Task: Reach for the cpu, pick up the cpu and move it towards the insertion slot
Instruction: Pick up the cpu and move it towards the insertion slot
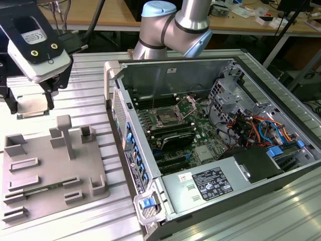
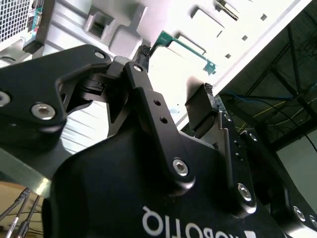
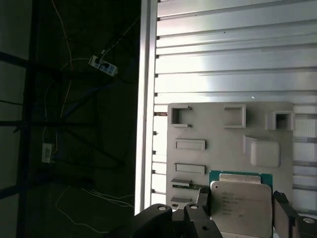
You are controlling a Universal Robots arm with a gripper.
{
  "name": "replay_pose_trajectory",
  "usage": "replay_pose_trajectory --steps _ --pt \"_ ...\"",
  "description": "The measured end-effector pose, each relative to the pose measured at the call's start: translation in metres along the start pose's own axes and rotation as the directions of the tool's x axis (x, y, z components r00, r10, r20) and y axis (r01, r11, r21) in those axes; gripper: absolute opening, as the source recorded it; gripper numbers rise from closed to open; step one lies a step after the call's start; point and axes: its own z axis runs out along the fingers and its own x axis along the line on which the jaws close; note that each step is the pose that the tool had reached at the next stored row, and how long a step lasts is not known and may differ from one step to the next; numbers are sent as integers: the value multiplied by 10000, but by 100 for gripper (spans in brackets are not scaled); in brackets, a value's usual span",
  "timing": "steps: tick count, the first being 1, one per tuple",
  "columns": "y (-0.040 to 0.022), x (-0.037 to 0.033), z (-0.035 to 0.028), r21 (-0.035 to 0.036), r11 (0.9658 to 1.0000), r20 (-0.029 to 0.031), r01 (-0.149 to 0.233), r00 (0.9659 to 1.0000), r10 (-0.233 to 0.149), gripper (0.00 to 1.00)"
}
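Observation:
My gripper (image 1: 30, 100) hangs at the exterior view's far left, over the ribbed metal table just beyond the grey tray (image 1: 50, 170). It is shut on the cpu (image 1: 32, 107), a flat silvery square held level by its two opposite edges. In the first wrist view the cpu (image 3: 241, 206) shows its metal top and green rim between the black fingers (image 3: 202, 198), with the tray (image 3: 230, 144) below it. The second wrist view has the fingertips (image 2: 208, 96) closed on the chip's bright face. The insertion slot (image 1: 168, 118), a silver-framed socket, lies inside the open computer case, well off to the exterior view's right.
The open computer case (image 1: 115, 95) has a raised side wall between the gripper and the motherboard. Black memory slots (image 1: 175, 135), coloured cables (image 1: 251, 128) and a power supply (image 1: 210, 183) fill the case. The tray carries upright blocks (image 1: 65, 133). The arm's base (image 1: 170, 25) stands behind the case.

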Motion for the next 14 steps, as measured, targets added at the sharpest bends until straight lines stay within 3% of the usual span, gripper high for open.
replay_pose_trajectory --steps 5,14 --pt "11 -112 0 0 10000 0 0 10000 0 55" --pt "8 -207 0 1 10000 1 -1 10000 1 55"
